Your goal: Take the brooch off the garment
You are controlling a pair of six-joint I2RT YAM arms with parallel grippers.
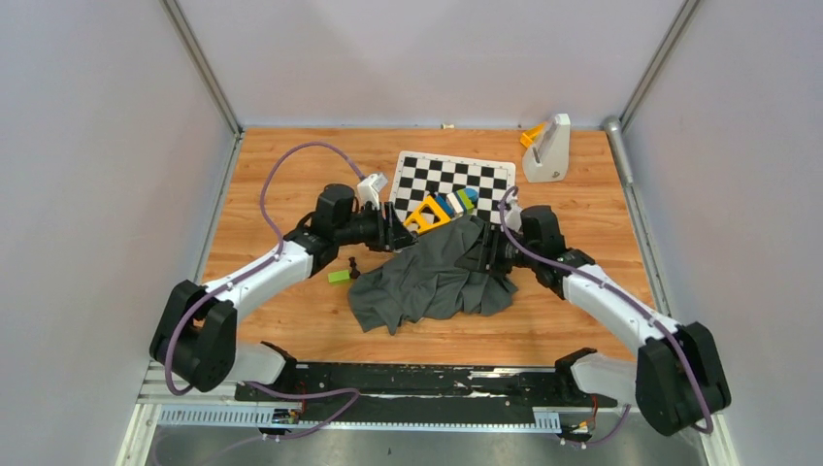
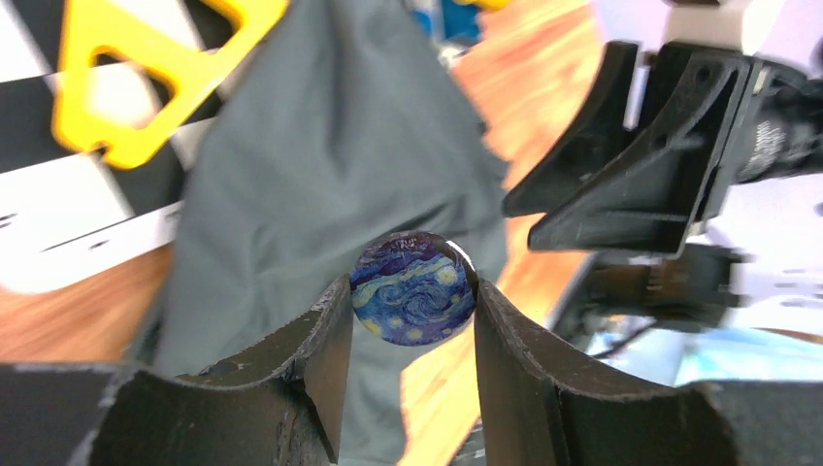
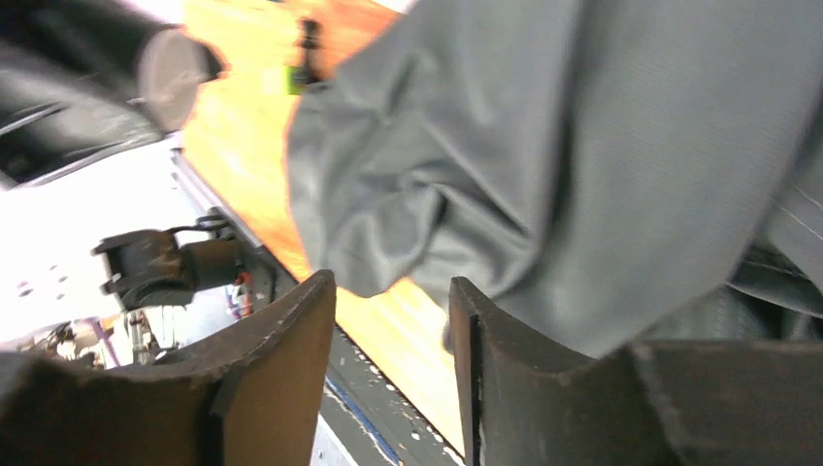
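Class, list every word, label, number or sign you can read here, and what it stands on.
None readable. The brooch carries only a swirling blue and yellow picture; the chequered board shows only black and white squares.

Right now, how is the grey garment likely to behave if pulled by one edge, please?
The garment looks floppy: it lies bunched in deep folds, so it would likely drape, not hold shape. It probably slides easily on the smooth table.
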